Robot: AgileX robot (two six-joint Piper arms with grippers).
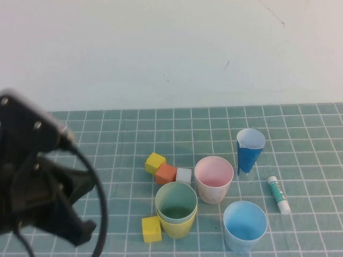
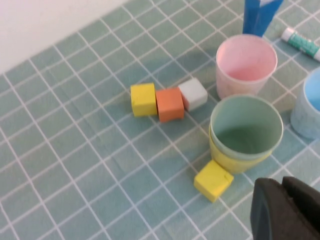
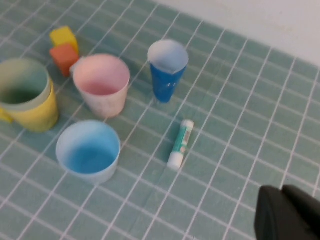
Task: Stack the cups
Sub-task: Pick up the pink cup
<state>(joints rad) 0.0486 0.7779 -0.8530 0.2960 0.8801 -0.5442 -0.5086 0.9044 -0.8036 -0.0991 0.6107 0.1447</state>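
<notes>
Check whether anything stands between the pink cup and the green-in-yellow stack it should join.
Nothing visible does. The pink cup stands right beside the stack of green cup in yellow cup; the blocks lie off to the side. Both tools are shut and away.

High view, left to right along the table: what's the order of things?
Left gripper (jaws shut), yellow cube, green cup nested in yellow cup, pink cup, light blue cup, glue stick. Right gripper shows only in its wrist view, shut.
</notes>
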